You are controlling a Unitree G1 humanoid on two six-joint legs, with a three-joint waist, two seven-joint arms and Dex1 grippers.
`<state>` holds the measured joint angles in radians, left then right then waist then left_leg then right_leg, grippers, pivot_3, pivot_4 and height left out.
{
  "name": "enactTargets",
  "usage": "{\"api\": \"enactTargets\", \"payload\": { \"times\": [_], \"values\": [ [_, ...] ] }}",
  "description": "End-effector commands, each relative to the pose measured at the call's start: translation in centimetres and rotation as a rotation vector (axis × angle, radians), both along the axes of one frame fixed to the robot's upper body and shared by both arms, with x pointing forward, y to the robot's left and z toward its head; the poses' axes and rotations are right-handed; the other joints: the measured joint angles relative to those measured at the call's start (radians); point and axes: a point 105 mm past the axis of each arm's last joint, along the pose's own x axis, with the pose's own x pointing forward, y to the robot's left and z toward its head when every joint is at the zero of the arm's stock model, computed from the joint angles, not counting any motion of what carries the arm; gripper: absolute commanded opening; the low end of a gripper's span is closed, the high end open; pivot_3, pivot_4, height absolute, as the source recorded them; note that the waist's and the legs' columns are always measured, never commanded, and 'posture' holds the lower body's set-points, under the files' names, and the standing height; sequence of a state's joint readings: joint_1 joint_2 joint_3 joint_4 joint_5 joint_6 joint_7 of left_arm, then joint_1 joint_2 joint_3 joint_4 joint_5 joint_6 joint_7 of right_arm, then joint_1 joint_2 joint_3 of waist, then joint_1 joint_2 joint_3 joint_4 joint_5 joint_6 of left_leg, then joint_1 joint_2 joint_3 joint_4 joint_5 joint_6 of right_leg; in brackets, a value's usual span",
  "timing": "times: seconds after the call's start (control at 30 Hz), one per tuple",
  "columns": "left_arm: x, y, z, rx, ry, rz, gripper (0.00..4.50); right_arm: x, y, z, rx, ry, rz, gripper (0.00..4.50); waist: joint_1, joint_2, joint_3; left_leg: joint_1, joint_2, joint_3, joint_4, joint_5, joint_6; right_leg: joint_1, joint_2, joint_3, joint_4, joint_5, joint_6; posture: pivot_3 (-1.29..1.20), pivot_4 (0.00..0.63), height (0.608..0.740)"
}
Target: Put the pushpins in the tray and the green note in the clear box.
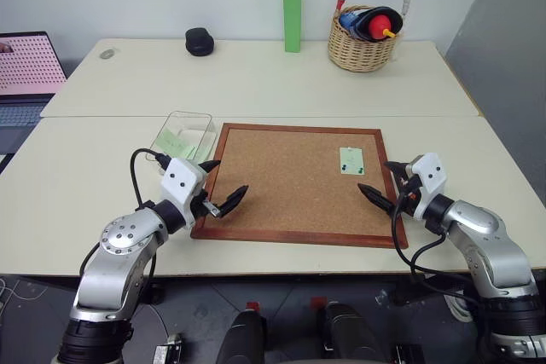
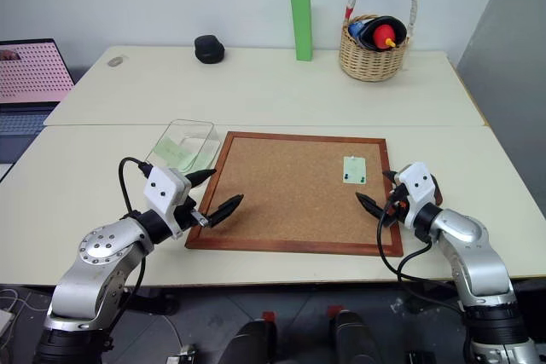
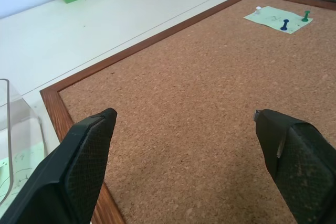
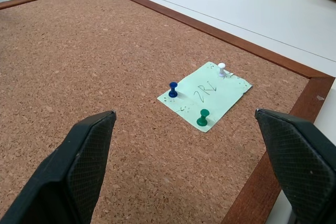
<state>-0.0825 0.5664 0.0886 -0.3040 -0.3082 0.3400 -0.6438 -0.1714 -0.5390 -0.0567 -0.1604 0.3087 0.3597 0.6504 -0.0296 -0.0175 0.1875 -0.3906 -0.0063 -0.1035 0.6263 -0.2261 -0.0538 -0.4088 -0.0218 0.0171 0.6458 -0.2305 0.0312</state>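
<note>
A pale green note (image 4: 210, 90) lies on the cork board (image 1: 281, 193) near its far right corner. Three pushpins hold it down: a white one (image 4: 222, 68), a blue one (image 4: 173, 88) and a green one (image 4: 202, 117). The clear box (image 1: 189, 114) stands off the board's far left corner with another green slip (image 1: 175, 140) inside. A small dark roundish object (image 1: 199, 41) sits far back on the left. My left gripper (image 1: 233, 175) hovers open over the board's near left edge. Over the near right edge my right gripper (image 1: 374, 174) is open, the note just beyond it.
A tall bright green block (image 1: 293, 13) and a wicker basket (image 1: 365, 40) with toys stand at the back of the table. A laptop (image 1: 26, 74) is at the far left edge. A small grey disc (image 1: 107, 54) lies near the table's far left corner.
</note>
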Motion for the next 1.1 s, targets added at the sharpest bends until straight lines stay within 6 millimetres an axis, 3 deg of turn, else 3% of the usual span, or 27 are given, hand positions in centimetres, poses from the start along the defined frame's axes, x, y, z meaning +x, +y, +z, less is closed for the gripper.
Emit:
{"api": "enactTargets", "payload": {
  "times": [0.03, 0.27, 0.4, 0.6, 0.73, 1.1],
  "values": [
    [-0.4, -0.3, 1.7, 0.001, -0.069, -0.038, 4.46, 0.0, 0.0, 1.5, -0.002, -0.059, 0.009, 4.50, 0.000, 0.000, 0.000, 0.000, 0.000, 0.000, 0.000, 0.000, 0.000, 0.000, 0.000, 0.000, 0.000, 0.000, 0.000, 0.00, 0.150, 0.740],
    [-0.1, -0.1, 1.6, 0.008, -0.038, -0.022, 4.46, -0.2, 0.2, 1.4, 0.001, -0.055, 0.020, 4.50, 0.000, 0.000, 0.000, 0.000, 0.000, 0.000, 0.000, 0.000, 0.000, 0.000, 0.000, 0.000, 0.000, 0.000, 0.000, 0.00, 0.150, 0.740],
    [0.4, -0.2, 2.8, -0.043, -0.072, -0.039, 4.46, -0.3, 0.5, 1.5, 0.007, -0.056, 0.029, 4.50, 0.000, 0.000, 0.000, 0.000, 0.000, 0.000, 0.000, 0.000, 0.000, 0.000, 0.000, 0.000, 0.000, 0.000, 0.000, 0.00, 0.150, 0.740],
    [0.1, -1.5, 3.6, -0.070, -0.072, -0.140, 4.46, -0.5, 0.7, 1.7, 0.019, -0.060, 0.038, 4.50, -0.001, 0.000, 0.000, 0.000, 0.000, 0.000, 0.000, 0.000, 0.000, 0.000, 0.000, 0.000, 0.000, 0.000, 0.000, 0.00, 0.150, 0.740],
    [0.2, -3.1, 3.7, -0.052, -0.072, -0.231, 3.93, -0.5, 0.7, 2.0, 0.020, -0.064, 0.041, 4.50, 0.000, 0.000, 0.000, 0.000, 0.000, 0.000, 0.000, 0.000, 0.000, 0.000, 0.000, 0.000, 0.000, 0.000, 0.000, 0.00, 0.150, 0.740],
    [2.0, -8.0, 1.7, 0.023, 0.009, -0.436, 1.80, -0.5, 1.5, 3.1, 0.045, -0.075, 0.066, 4.50, -0.002, 0.000, 0.000, 0.000, 0.000, 0.001, 0.001, 0.000, 0.000, 0.000, 0.000, 0.000, 0.000, 0.002, 0.004, 0.00, 0.150, 0.740]
  ]
}}
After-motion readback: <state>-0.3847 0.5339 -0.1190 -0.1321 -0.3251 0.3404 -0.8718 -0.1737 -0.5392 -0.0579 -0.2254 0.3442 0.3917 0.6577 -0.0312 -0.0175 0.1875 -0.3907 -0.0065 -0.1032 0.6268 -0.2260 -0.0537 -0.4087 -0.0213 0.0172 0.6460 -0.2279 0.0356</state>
